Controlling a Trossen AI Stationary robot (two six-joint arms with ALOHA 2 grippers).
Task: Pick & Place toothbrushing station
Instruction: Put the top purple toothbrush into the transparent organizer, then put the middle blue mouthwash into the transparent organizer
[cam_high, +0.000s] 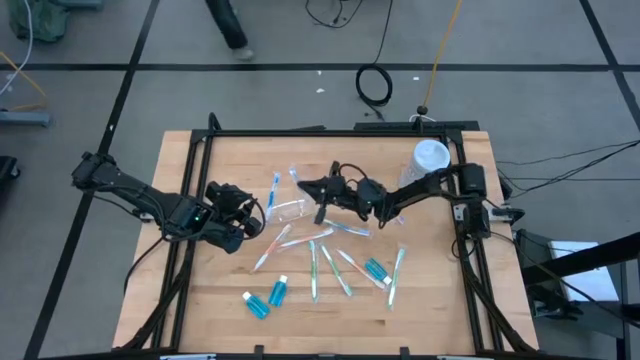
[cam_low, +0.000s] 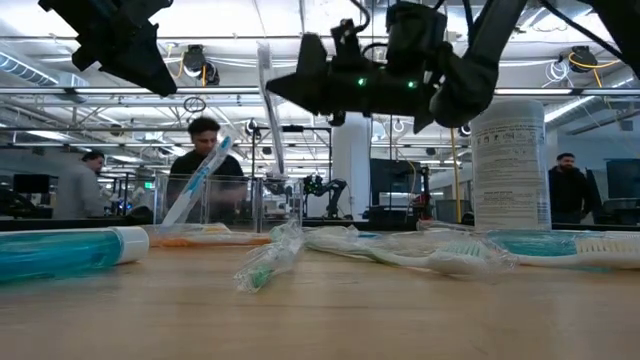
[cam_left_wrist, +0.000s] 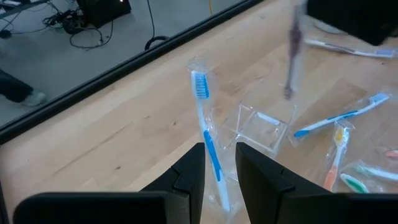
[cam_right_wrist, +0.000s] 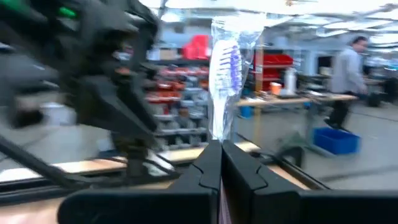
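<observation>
Small clear plastic cup (cam_high: 290, 209): on the table, centre frame in the high view.

Right tool (cam_high: 322, 190): clenched on a wrapped purple-bristled toothbrush (cam_right_wrist: 225, 81), long axis upright, just right of and above the cup; nearer arm.

Left tool (cam_high: 252, 213): holding nothing.

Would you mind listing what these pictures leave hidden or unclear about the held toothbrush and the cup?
- Purple-bristled toothbrush, right wrist view: the handle is hidden between the right gripper fingers.
- Clear cup, high view: too small to show contents.
</observation>
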